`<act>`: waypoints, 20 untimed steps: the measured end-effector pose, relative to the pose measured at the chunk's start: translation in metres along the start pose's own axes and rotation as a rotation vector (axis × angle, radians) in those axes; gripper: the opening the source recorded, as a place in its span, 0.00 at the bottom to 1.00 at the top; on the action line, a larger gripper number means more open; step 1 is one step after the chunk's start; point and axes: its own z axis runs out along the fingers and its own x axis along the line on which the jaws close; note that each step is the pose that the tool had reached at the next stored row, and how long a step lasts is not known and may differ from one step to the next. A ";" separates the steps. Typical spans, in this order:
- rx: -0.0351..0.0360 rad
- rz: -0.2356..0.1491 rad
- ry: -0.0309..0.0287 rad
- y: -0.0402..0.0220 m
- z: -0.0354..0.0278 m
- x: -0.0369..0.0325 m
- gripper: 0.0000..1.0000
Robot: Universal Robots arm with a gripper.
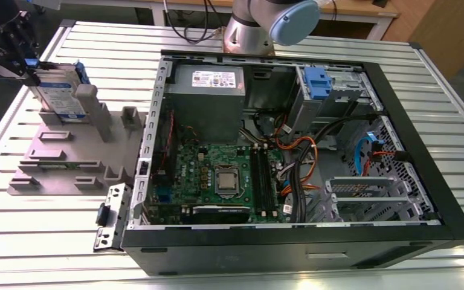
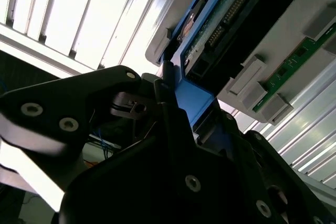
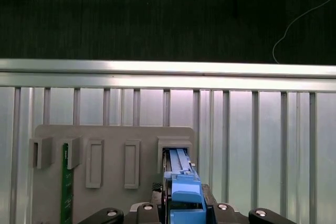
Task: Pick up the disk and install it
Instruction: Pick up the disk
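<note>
Currently, the open computer case (image 1: 280,246) occupies the centre of the exterior view, with the grey holder (image 1: 55,163) at its 9 o'clock. The disk (image 1: 61,93) stands on edge in that holder's slot at 10 o'clock, long axis roughly upright, directly beneath the gripper (image 1: 26,63). Its jaws appear clamped on the blue carrier's upper end tab. Inside the case, the drive bay (image 1: 316,81) sits at 1 o'clock, with the power-supply box (image 1: 208,90) and loose cables (image 1: 304,151) nearby.

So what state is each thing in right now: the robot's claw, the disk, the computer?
Gripper: closed on the disk's top edge.
Disk: upright, standing in the grey stand.
Computer case: lying flat, side open, insides showing.
</note>
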 end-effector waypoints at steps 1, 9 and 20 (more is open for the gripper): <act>-0.0001 0.000 0.0001 0.0000 0.0000 0.0000 0.37; 0.0003 0.000 -0.0001 0.0000 0.0000 0.0000 0.37; 0.0003 0.000 -0.0001 0.0000 -0.0049 -0.0001 0.37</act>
